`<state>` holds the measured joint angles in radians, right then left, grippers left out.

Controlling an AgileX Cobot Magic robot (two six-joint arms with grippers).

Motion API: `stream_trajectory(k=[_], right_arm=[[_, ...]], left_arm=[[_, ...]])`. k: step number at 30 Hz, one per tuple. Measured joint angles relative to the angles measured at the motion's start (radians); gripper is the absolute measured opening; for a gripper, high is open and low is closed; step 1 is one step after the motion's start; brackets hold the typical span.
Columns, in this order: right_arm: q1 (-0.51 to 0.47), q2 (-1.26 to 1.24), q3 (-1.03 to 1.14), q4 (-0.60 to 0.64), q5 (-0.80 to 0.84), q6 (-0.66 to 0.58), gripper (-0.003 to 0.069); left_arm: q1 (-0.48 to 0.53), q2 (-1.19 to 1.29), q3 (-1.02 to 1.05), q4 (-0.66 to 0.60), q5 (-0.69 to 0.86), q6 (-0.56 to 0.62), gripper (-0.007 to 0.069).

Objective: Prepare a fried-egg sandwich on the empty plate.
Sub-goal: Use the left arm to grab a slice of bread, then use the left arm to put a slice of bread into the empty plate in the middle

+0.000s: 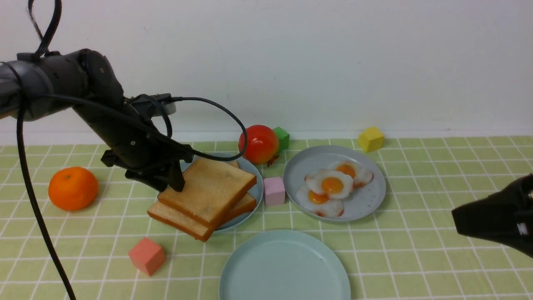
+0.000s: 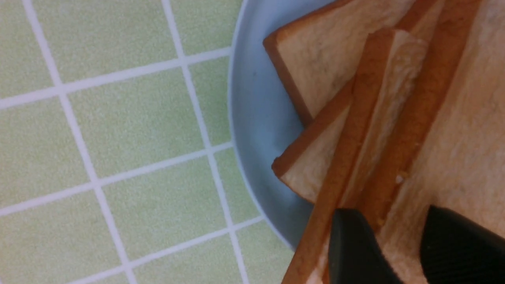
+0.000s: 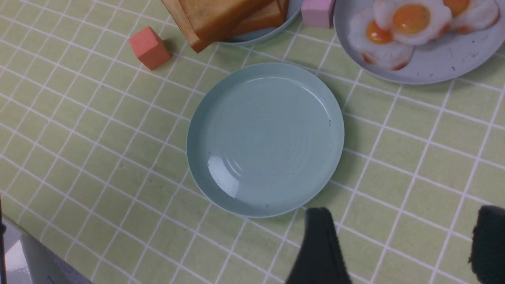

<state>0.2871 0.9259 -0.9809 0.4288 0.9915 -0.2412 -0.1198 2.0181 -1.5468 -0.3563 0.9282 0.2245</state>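
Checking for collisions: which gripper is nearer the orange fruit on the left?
Left. The left gripper, gripping toast, hangs just right of the orange; the right gripper is far off on the opposite side.

Finding: robotics test bench, not a working kitchen. Evidence: cabled black robot arm at upper left of frame; bare white wall behind; checked green tablecloth; imitation food only, toy fried eggs and toy toast; coloured blocks scattered about.

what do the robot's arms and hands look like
Left arm: rounded dark grey-to-black segments, black cables looping along it. Left hand: two blunt black fingers, one finely ribbed. Right hand: same black fingers, with a small white marking on its body.
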Motion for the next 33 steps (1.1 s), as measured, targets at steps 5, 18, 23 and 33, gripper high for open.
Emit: stream_trajectory(k=[5, 18, 23, 33], right_arm=[[0.000, 0.000, 0.000, 0.002, 0.000, 0.000, 0.0501], [0.000, 0.000, 0.000, 0.002, 0.004, 0.000, 0.0501], [0.000, 0.000, 0.000, 0.002, 0.004, 0.000, 0.0501], [0.000, 0.000, 0.000, -0.002, 0.003, 0.000, 0.0501]], left_arm=[[0.000, 0.006, -0.004, -0.005, -0.001, 0.001, 0.0267], [0.000, 0.006, -0.006, -0.005, 0.000, 0.039, 0.0070], [0.000, -0.007, -0.009, 0.000, 0.009, 0.045, -0.0013], [-0.018, -0.180, 0.044, -0.246, 0.104, 0.129, -0.0013]])
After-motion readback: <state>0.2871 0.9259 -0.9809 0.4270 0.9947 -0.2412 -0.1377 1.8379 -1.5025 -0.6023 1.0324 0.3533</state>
